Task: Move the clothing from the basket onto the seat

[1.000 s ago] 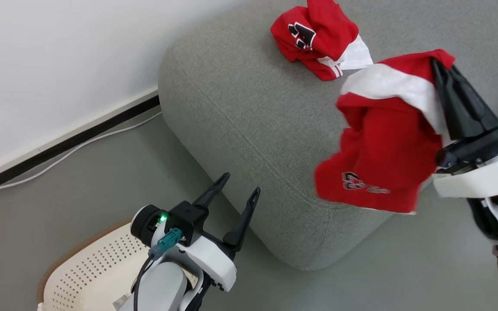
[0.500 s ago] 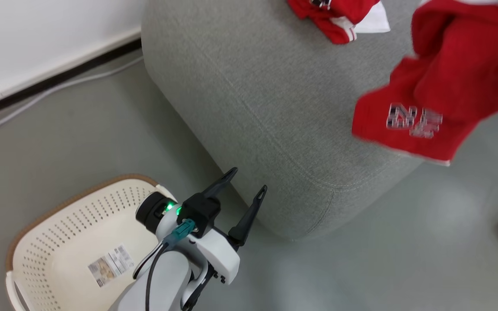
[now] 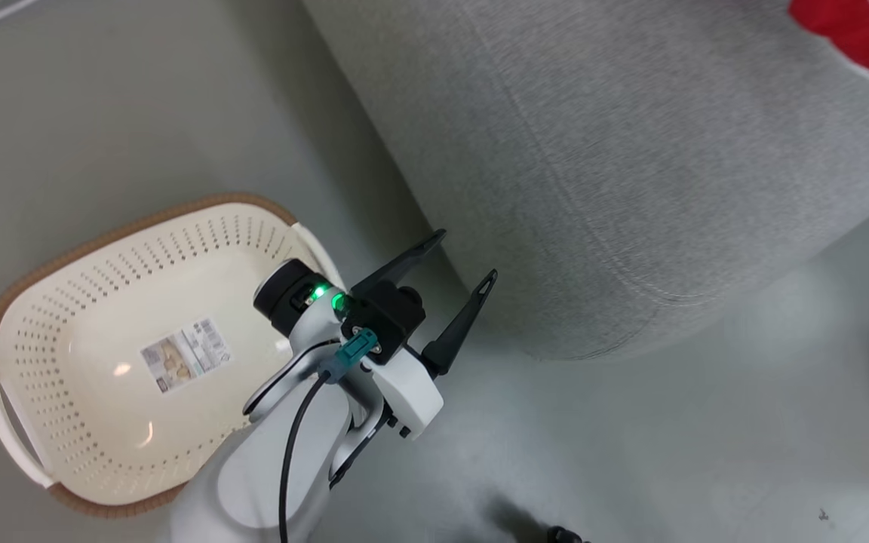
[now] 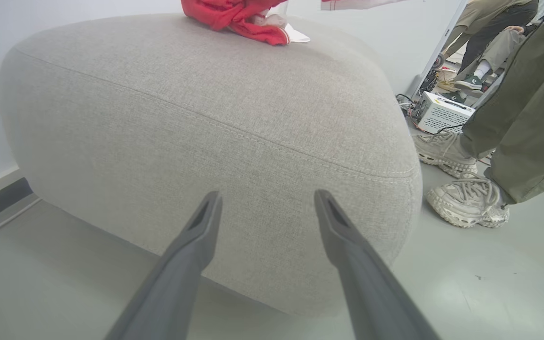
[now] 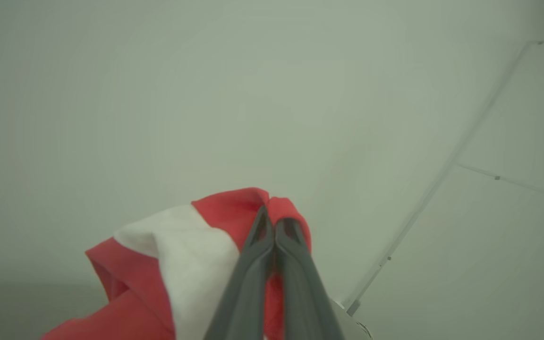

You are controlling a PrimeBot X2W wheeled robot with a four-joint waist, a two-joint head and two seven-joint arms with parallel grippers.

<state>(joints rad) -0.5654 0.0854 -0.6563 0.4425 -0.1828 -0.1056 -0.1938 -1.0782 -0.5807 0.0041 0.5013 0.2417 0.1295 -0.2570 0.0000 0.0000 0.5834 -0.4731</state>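
Grey floor (image 3: 140, 98) is being shared by the bare basket (image 3: 50, 302) at 8 o'clock, red clothing (image 5: 182, 245) being pinched by the clenched right gripper (image 5: 274, 219) at 1 o'clock over the seat (image 3: 631, 151), left gripper (image 3: 463, 256) being held splayed, empty.

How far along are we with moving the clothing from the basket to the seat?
Done: the basket looks empty, and one red garment lies on top of the seat. In hand: the right gripper is shut on the second garment, held in the air. Remaining: set it on the seat and release. The left gripper is open and empty.
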